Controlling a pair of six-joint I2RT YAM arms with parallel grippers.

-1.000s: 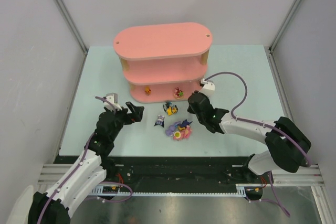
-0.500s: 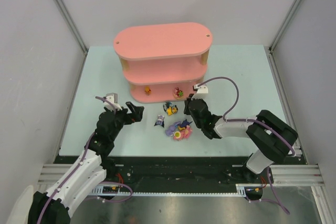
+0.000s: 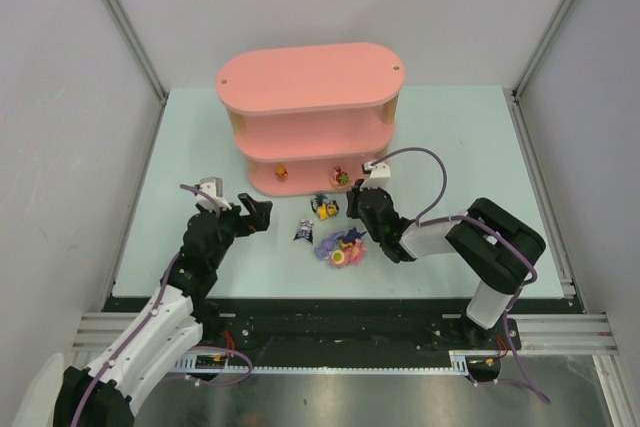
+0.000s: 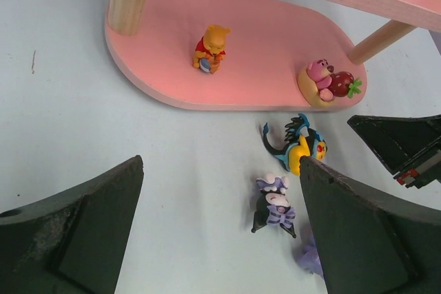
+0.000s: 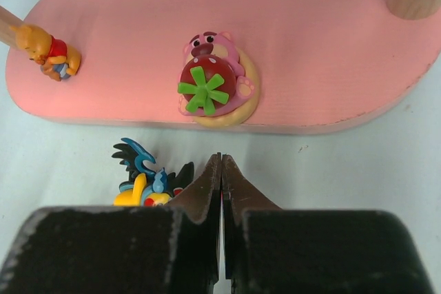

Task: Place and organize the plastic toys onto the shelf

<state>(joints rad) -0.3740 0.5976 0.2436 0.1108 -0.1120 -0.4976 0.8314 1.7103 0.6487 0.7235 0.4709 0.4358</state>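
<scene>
The left gripper [image 3: 247, 215] hangs well above the tabletop [image 3: 450, 137] with its jaws spread wide and nothing in them. The right gripper [image 5: 220, 182] has its jaws pressed together, also empty. A black-eared toy [image 4: 274, 206] lies ahead of the left jaws, closer to their right finger. A purple and pink heap of toys [image 3: 340, 247] sits just beside it. The blue-and-yellow toy [image 5: 147, 178] lies touching or nearly touching the left side of the right jaws' tips, partly hidden by them, its length slanting away toward the shelf [image 3: 300, 77]. The right arm is much the nearer, but I judge it must open and shift left before it can grasp. Beyond, the shelf's bottom board holds an orange bear [image 5: 48, 53] and a pink bear [image 5: 210, 87] with a strawberry, well apart.
</scene>
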